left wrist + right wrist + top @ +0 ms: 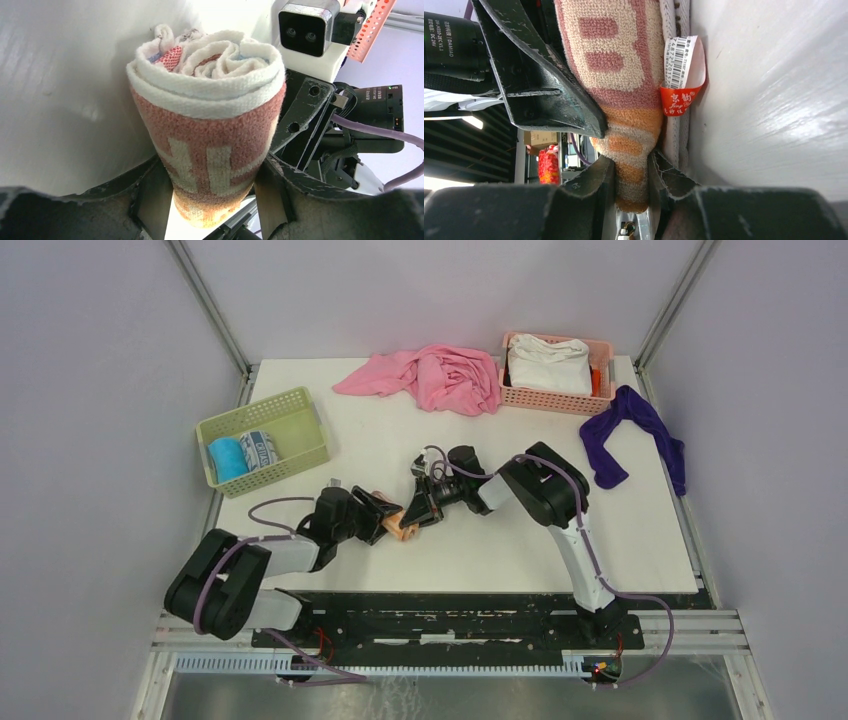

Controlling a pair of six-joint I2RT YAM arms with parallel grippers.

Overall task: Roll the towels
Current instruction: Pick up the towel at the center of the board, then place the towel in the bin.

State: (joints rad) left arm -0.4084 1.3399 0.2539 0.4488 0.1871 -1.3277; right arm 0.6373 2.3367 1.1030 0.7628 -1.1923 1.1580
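A pink and orange towel with cream lettering (405, 526) lies rolled up mid-table between both arms. In the left wrist view the roll (210, 125) points its spiral end away, and my left gripper (212, 172) presses both sides of its near end. My right gripper (631, 172) is shut on the orange-striped end of the same towel (614, 60), whose barcode tag (681, 75) hangs against the table. From above, the left gripper (390, 521) and right gripper (421, 512) meet at the roll. A blue rolled towel (227, 458) and a white one with dark print (261, 448) sit in the green basket (300, 405).
A large pink cloth (440, 375) lies bunched at the back. To its right, a pink basket (600, 390) holds a white cloth (548, 362). A purple cloth (630, 430) sprawls along the right edge of the table.
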